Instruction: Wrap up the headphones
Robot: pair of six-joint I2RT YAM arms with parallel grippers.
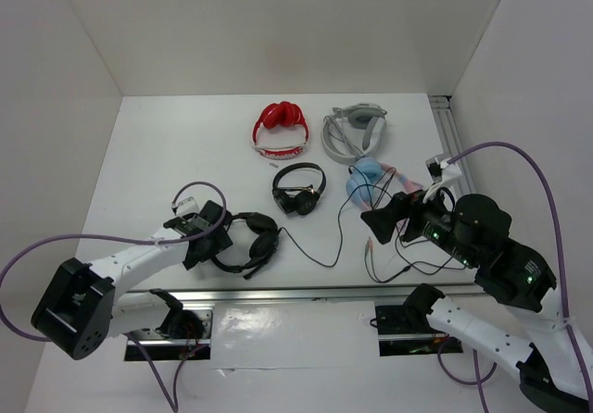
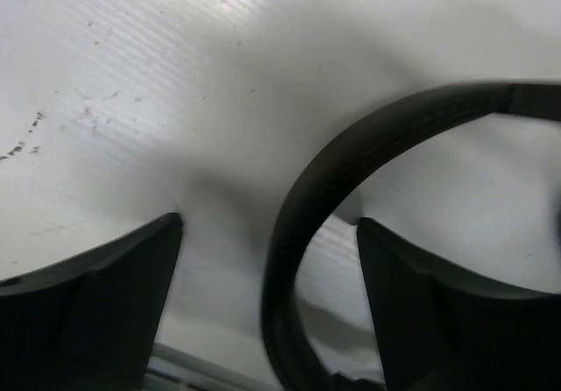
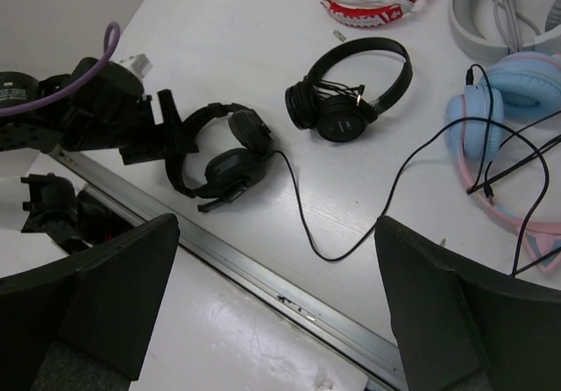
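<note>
The large black headphones (image 1: 252, 244) lie at the near left of the table; they also show in the right wrist view (image 3: 223, 154). My left gripper (image 1: 206, 235) is open and low at their left side. In the left wrist view its jaws (image 2: 269, 223) stand either side of the headband (image 2: 307, 207) without closing on it. The thin black cable (image 1: 324, 260) runs right from the earcup and loops up toward a tangle by my right gripper (image 1: 378, 219). That gripper (image 3: 276, 224) is open, empty and raised above the cable (image 3: 337, 255).
A smaller black on-ear pair (image 1: 298, 189) lies mid-table, a red pair (image 1: 281, 126) and a grey-white pair (image 1: 354, 128) behind it, and a blue-pink pair (image 1: 369, 178) by the right gripper. A metal rail (image 1: 296, 293) runs along the near edge.
</note>
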